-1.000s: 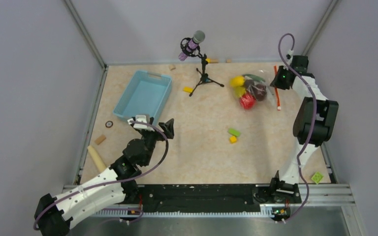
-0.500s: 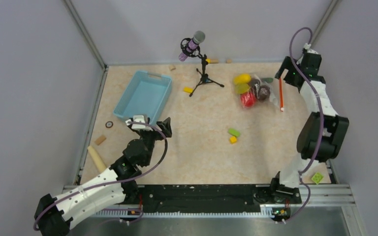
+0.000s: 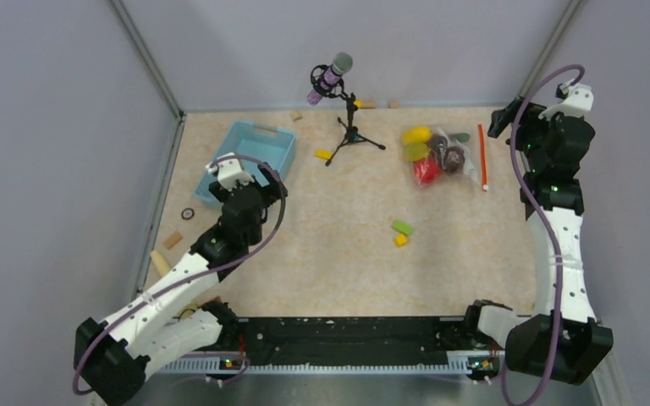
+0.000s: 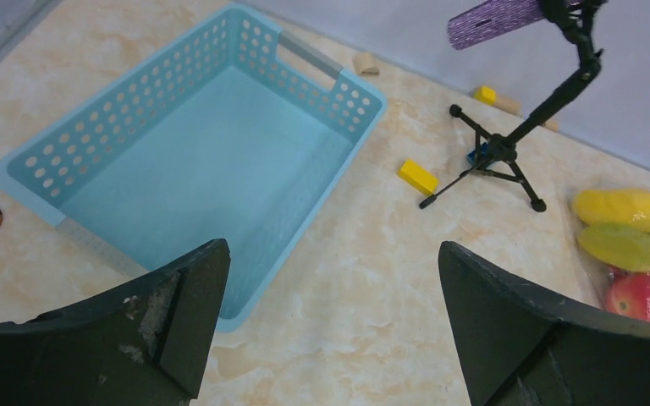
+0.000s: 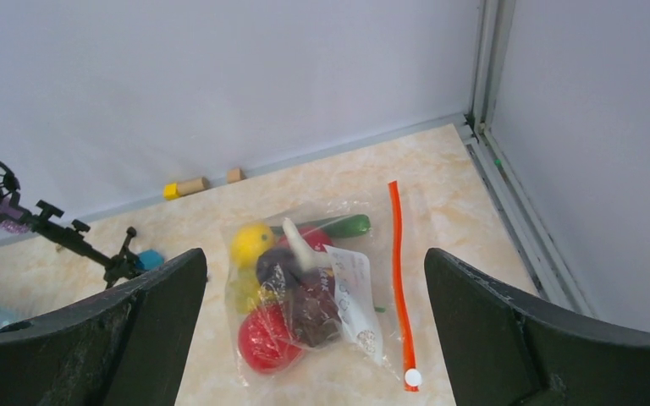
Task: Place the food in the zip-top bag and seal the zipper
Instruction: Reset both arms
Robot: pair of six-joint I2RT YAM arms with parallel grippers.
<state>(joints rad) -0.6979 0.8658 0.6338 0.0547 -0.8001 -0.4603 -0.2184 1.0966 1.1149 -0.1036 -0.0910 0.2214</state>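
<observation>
Left edge, near end: wooden cylinder (image 3: 157, 262) partly under the L arm, then a small wood block (image 3: 172, 240) and a dark round disc (image 3: 188, 214).

Mid tabletop (image 3: 338, 271), right of centre: green block (image 3: 403, 227) w/ a small yellow block (image 3: 400, 240) just beside it on the near side.

L gripper (image 4: 332, 258): jaws wide apart, nothing btw them, raised over the near end of the light-blue basket (image 3: 250, 161), which sits in the far left part.

Further back, approx centre: mic on tripod stand (image 3: 351, 127), w/ another yellow block (image 3: 323, 154) by its left leg.

Zip-top bag (image 5: 347, 288) lies flat near the far right corner w/ the food inside:
- red tomato (image 5: 264, 342)
- dark brown piece (image 5: 305, 300)
- yellow lemon (image 5: 250, 243)
- green piece (image 5: 343, 226)

Zipper (image 5: 398, 271) runs straight along the bag's right side, white slider (image 5: 412, 376) at its near end. Can't tell if it's sealed.

R gripper (image 5: 315, 258): jaws spread wide, empty, raised by the right edge near the far corner, clear of the bag.

Far edge: a few small wood blocks (image 3: 295, 115).
</observation>
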